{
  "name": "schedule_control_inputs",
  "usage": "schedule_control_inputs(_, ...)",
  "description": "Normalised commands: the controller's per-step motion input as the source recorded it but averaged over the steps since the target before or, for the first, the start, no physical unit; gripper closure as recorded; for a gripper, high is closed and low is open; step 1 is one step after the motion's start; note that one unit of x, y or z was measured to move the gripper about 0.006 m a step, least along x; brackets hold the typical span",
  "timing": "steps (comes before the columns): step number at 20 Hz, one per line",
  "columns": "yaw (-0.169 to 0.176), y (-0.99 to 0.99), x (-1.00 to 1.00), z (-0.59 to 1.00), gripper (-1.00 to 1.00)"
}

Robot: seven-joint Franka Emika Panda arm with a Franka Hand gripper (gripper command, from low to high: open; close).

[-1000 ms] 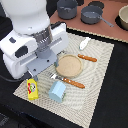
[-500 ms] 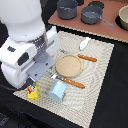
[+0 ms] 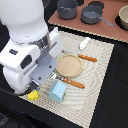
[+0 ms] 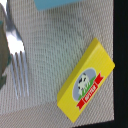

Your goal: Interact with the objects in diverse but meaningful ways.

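Several items on the woven mat. Yellow rectangular pack with red-white cow label (image 4: pixel 85 81): near-left corner, under the arm, by a metal fork (image 4: pixel 17 60); likely light, stiff, best gripped across long sides. Light blue-and-white box (image 3: pixel 58 90): just right. Gripper: open.

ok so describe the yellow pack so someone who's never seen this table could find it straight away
Start at the pale woven placemat on the dark table and go to the corner under the white robot arm. There, left of the light blue box, the yellow pack lies flat near the mat's edge, beside a fork. It is the only yellow thing, with a cow picture and red banner on top.
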Motion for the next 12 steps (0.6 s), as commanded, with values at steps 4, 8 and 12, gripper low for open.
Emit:
schedule_control_inputs(4,0.0,-0.16,0.91,0.47,-1.0)
schedule_control_inputs(8,0.0,-0.16,0.9,0.43,-1.0)
schedule_control_inputs(12,0.0,-0.22,0.87,0.11,-1.0)
